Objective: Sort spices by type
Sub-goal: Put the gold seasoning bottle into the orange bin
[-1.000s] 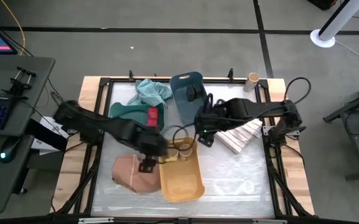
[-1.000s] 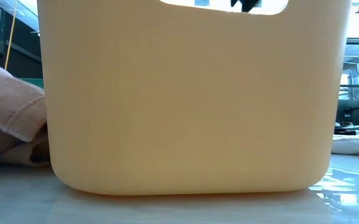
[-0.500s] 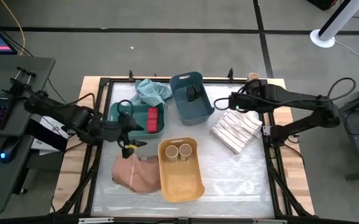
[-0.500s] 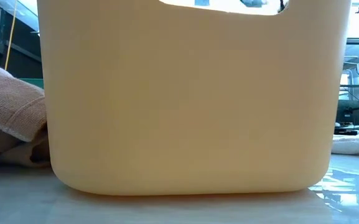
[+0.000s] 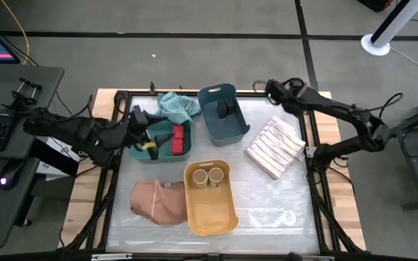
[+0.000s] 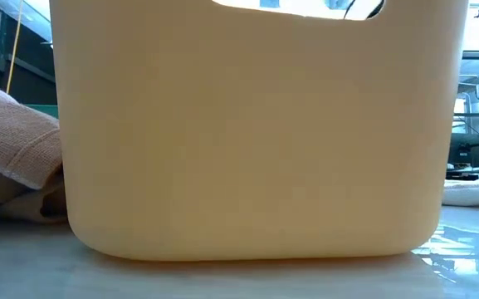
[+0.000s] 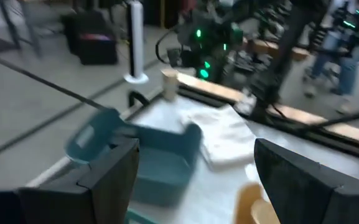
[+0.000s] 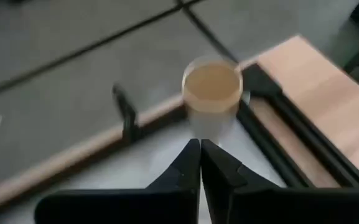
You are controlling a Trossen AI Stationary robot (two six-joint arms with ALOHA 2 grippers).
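Right end effector [image 8: 200,163] clenched empty at the surface's [image 5: 266,203] 1 o'clock corner, short of a tan jar [image 8: 213,93].
That jar stands upright, long axis vertical, on the wooden edge; two more jars [image 5: 207,176] stand upright in the yellow bin [image 5: 210,214] (6 o'clock). Red boxes [image 5: 177,139] lie in the green bin [image 5: 140,129] at 10 o'clock, where the left end effector [image 5: 145,130] hovers spread wide.

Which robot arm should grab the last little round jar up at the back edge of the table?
Probably the right arm. Its right gripper is shut, empty, just short of the tan jar on the table's far edge, so it must open first. The left gripper is open over the green bin, far across the table.
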